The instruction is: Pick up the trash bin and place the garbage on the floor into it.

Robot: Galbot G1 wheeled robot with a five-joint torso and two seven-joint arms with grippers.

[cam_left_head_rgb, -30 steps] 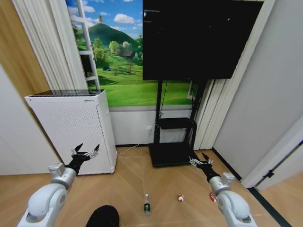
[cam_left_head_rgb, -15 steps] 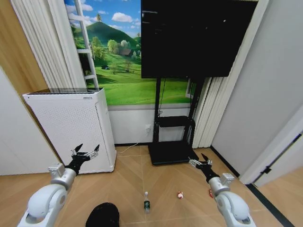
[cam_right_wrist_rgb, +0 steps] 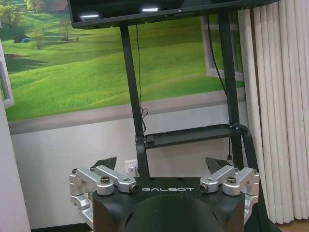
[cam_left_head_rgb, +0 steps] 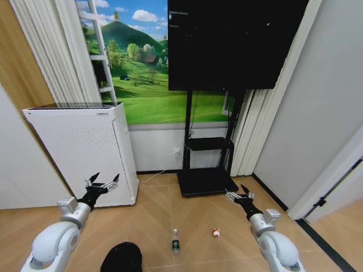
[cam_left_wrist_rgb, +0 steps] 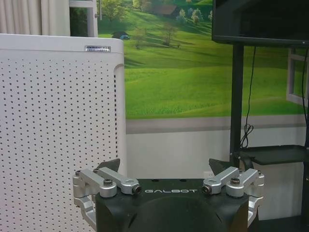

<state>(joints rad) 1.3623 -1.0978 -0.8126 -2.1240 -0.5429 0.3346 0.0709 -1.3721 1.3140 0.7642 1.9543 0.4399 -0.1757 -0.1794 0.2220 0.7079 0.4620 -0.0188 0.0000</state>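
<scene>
Black mesh trash bin [cam_left_head_rgb: 121, 258] sits low between both open-jawed grippers (neither touching it).

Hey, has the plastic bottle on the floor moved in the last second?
No. The bottle lies at the same spot in front of the TV stand's base; the small shift in view is the camera's.

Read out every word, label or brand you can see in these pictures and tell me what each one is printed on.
"GALBOT": on the black body of the left gripper.
"GALBOT": on the black body of the right gripper.
Small nameplate at the top front edge of the white perforated appliance: too small to read.
Green label on the plastic bottle lying on the floor: too small to read.
</scene>
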